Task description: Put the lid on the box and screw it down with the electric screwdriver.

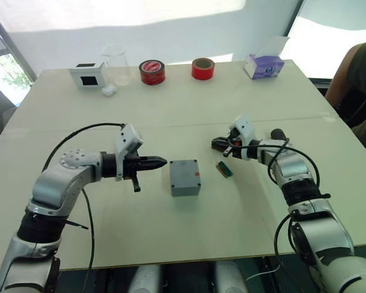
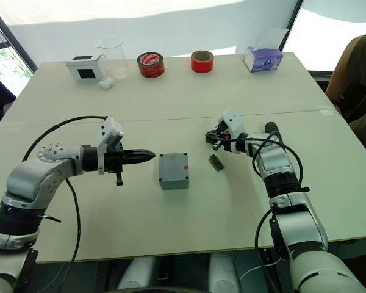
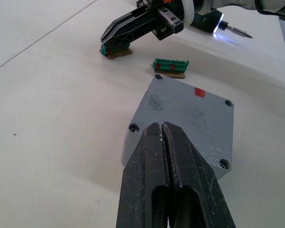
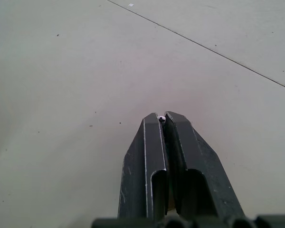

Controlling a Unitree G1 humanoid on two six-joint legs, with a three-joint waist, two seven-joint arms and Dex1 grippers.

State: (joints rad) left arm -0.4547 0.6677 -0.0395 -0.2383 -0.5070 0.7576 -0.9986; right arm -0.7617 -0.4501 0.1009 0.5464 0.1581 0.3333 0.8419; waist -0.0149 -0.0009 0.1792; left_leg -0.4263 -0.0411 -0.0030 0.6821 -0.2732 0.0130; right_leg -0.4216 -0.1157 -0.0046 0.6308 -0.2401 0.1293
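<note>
The grey box (image 1: 185, 177) sits mid-table, its upward face showing corner screw holes and a small red mark (image 3: 199, 92). I cannot tell the lid apart from it. My left gripper (image 1: 161, 162) is shut and empty, its tips at the box's left edge. To the right of the box, my right gripper (image 1: 216, 144) is shut with a tiny screw-like speck (image 4: 161, 118) pinched at its tips, which rest by a green terminal piece (image 3: 115, 51). The electric screwdriver (image 3: 228, 31) lies beyond the right wrist, its tip light on.
A second green terminal piece (image 1: 224, 169) lies right of the box. Along the far edge stand a white box with a black face (image 1: 88, 74), a clear beaker (image 1: 117, 64), two red tape rolls (image 1: 152, 72), and a purple tissue box (image 1: 263, 65). A person (image 1: 360, 79) sits at the right.
</note>
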